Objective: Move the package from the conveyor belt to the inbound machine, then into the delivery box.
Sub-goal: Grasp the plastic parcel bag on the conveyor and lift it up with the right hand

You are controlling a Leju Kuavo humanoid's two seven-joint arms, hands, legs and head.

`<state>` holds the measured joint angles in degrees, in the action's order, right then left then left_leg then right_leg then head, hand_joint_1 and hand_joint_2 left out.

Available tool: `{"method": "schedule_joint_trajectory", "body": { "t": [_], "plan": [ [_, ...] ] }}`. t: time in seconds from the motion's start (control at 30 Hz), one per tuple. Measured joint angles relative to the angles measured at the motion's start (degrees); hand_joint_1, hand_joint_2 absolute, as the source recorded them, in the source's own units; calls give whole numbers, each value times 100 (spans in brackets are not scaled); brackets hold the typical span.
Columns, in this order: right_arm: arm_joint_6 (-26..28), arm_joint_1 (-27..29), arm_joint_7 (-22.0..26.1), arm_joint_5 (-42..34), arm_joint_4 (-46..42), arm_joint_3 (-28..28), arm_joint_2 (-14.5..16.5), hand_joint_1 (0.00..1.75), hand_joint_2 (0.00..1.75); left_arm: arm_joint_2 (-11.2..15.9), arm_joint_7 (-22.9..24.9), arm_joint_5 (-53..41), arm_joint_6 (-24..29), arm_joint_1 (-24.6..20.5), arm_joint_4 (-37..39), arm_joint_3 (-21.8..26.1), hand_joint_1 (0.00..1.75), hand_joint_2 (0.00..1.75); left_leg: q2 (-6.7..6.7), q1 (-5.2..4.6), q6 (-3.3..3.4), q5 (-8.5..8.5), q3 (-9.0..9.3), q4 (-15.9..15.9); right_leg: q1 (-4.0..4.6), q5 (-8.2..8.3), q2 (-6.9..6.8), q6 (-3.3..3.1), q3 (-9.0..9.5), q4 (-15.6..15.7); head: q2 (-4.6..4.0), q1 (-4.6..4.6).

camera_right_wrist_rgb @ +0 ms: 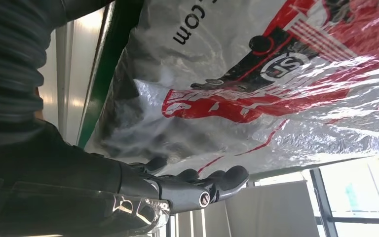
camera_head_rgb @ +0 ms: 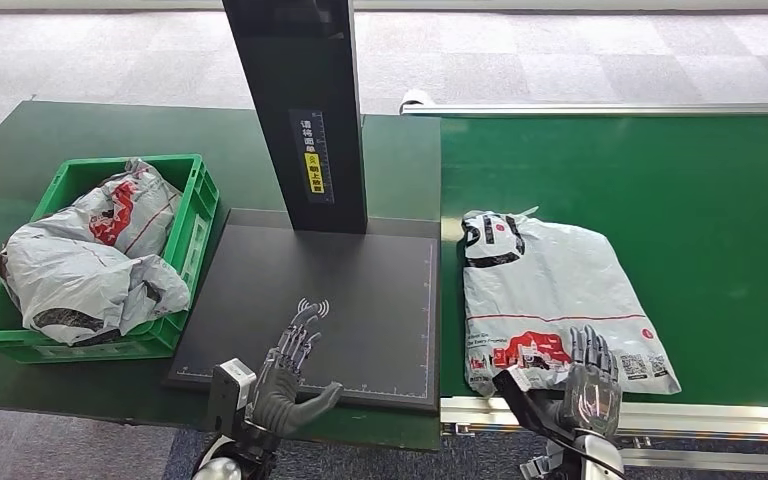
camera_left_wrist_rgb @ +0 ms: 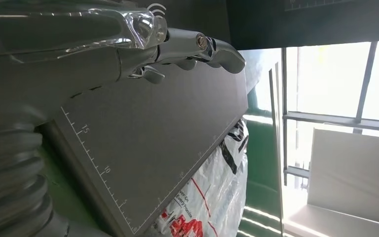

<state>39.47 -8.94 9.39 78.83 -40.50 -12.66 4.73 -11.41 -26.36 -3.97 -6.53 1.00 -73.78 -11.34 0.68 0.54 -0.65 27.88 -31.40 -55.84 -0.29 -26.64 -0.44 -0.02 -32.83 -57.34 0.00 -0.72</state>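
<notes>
Head view: right hand [camera_head_rgb: 590, 385], fingers spread and holding nothing, covers the near edge of the package [camera_head_rgb: 550, 300], whose long axis runs away across the conveyor belt [camera_head_rgb: 720, 200]; left hand [camera_head_rgb: 285, 375] open.

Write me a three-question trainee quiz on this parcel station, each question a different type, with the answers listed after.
1. True or false: the grey plastic mailer bag with red and black print lies on the green conveyor belt.
2. Multiple choice: the left robot hand is over A) the green plastic crate, B) the black flat scanner platform, C) the belt.
3. Fill in: the crate holds crumpled grey ____ bags.

Key:
1. True; it lies flat, the right robot hand over its near edge.
2. B; fingers spread, holding nothing.
3. mailer.
</notes>
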Motion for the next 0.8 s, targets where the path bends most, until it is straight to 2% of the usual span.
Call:
{"method": "schedule_joint_trajectory", "body": {
  "t": [0.07, 0.1, 0.67, 0.73, 0.8],
  "plan": [
    [0, -58, 12, -12, 121, -2, -1, 151, 175, 1, 3, 1, 9, 1, -2, 0, 0, 175, 0, 0, 0, 0, 0, 0, 0, 0, 0, 0, 0, 0, 0, -1],
    [0, -79, 19, -11, 169, -2, -1, 175, 175, 1, 5, 2, 15, 1, -3, 0, 0, 175, -1, 0, 0, 0, 0, 0, 0, 0, 0, 0, 0, 0, 0, -1],
    [0, -190, 301, -119, 387, -2, 8, 175, 175, 2, 44, 2, 81, 33, -70, 2, 0, 175, -2, 0, 0, 0, -1, 0, 0, 0, -1, 0, 0, 0, 0, 0],
    [-10, -187, 560, -367, 385, -3, 39, 175, 175, 2, 44, 2, 92, 34, -74, 2, 0, 175, -1, 0, 0, 0, -1, 0, 0, 0, -1, 0, 0, 0, 0, 0],
    [-138, -142, 1036, -1011, 301, -6, 113, 175, 175, 2, 39, -2, 130, 38, -79, 2, 0, 175, -1, 0, 0, 0, -1, 0, 0, 0, -1, 0, 0, 0, 0, 0]
  ]
}}
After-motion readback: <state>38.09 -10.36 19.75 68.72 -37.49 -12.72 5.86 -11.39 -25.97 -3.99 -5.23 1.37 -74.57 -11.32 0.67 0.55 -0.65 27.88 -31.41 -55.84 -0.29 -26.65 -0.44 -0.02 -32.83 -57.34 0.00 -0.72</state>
